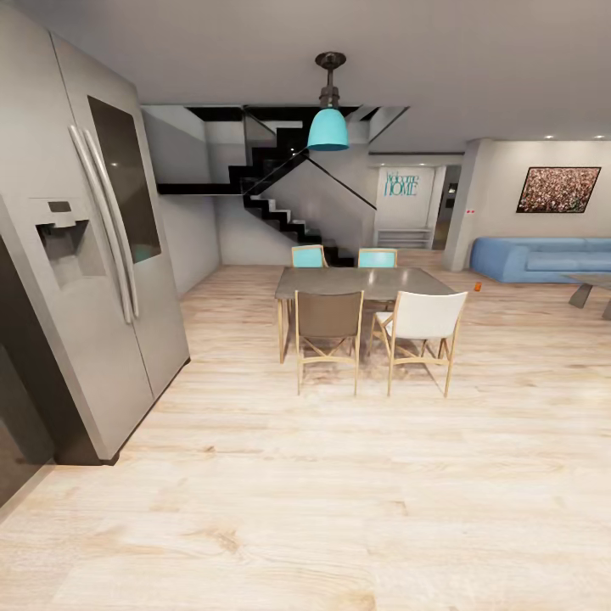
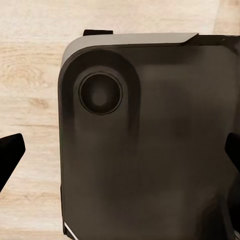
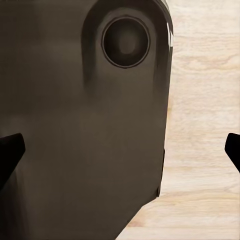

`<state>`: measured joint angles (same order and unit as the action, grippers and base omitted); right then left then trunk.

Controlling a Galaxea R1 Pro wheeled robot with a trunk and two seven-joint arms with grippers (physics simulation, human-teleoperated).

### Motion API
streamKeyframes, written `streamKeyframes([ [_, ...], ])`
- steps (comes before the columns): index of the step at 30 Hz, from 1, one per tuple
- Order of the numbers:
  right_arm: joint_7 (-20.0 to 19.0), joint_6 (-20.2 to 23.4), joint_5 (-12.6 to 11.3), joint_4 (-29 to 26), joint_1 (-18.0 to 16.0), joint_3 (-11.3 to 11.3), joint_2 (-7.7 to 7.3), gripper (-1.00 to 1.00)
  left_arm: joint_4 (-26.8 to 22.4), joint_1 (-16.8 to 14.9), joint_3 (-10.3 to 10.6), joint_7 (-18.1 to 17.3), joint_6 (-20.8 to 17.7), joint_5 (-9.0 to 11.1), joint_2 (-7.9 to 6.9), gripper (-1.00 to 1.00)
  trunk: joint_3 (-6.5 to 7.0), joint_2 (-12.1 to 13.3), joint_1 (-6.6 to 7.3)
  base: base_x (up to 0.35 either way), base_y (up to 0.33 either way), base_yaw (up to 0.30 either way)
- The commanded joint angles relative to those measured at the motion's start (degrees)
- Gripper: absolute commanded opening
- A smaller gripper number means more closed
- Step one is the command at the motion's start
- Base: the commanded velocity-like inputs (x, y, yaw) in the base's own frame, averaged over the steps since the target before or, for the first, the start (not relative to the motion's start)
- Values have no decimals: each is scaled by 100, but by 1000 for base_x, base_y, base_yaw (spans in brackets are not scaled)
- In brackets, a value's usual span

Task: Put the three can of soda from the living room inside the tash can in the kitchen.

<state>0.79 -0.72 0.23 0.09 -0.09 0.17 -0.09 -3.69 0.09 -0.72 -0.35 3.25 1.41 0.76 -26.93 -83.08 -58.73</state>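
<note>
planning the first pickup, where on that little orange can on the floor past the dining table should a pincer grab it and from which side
The soda can is a small orange speck on the floor by the blue sofa; its pose can't be read. If it stands upright, grip mid-body across the round wall, coming from the open floor side. Both pincers look open, fingertips wide apart.

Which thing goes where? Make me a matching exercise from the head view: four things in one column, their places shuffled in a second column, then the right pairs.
Things
1. tall stainless-steel double-door fridge
2. turquoise bell-shaped pendant lamp
3. long blue sofa
4. small orange can

Places
A. on the light wood floor, between table and sofa
B. far off at the view's right
C. hanging from the ceiling above the grey-topped dining table
D. close by at the view's left

Pairs: 1-D, 2-C, 3-B, 4-A
</note>
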Motion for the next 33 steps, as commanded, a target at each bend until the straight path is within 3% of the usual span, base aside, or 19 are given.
streamKeyframes([
  [1, 0, -2, -1, 0, 0, 0, 0, 100, 0, 0, 0, 0, 0, 0, -1, 100, 0, 0, 0, 0, 0, 0],
  [13, 0, -9, -6, 0, 1, 0, 0, 100, 0, 0, 1, 0, 0, 0, -5, 100, 0, 0, 0, 0, 0, -18],
  [33, 0, -7, 12, 0, 0, 0, 0, 100, 0, 0, 1, 0, 0, 0, 0, 100, 0, 0, 0, 0, 0, -267],
])
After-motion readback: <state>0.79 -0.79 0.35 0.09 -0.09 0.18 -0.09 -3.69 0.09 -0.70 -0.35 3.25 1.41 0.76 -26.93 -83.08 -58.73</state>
